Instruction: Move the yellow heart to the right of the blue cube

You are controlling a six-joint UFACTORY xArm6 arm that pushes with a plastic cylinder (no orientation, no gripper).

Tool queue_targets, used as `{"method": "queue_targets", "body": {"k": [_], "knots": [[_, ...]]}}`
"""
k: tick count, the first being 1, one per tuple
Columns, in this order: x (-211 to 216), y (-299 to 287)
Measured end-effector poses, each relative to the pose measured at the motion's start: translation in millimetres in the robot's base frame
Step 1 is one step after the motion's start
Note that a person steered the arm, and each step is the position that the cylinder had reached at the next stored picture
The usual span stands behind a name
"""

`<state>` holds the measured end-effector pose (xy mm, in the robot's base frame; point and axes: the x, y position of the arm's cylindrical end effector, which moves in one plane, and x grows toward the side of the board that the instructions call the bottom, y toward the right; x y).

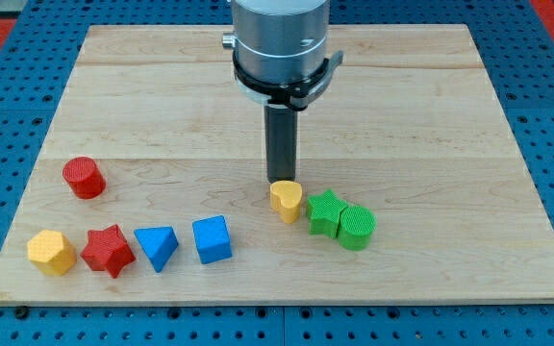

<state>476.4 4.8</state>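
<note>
The yellow heart (286, 200) lies on the wooden board (431, 115), to the right of and slightly above the blue cube (212, 239), with a gap between them. It sits close to the left of the green star (324, 212). My tip (280, 181) is right at the heart's top edge, touching or nearly touching it.
A green cylinder (357, 227) touches the green star's right side. A blue triangle (156, 246), a red star (108, 251) and a yellow hexagon (51, 252) line the bottom left. A red cylinder (84, 178) stands at the left.
</note>
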Motion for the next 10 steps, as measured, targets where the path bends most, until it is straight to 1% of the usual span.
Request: {"method": "queue_targets", "body": {"k": [2, 4, 5, 6, 7, 8, 9, 10], "knots": [[22.8, 13.0], [50.1, 47.7], [59.3, 41.9], [46.0, 37.2], [41.6, 13.1], [41.6, 6.9], [41.5, 13.5], [41.5, -0.1]]}}
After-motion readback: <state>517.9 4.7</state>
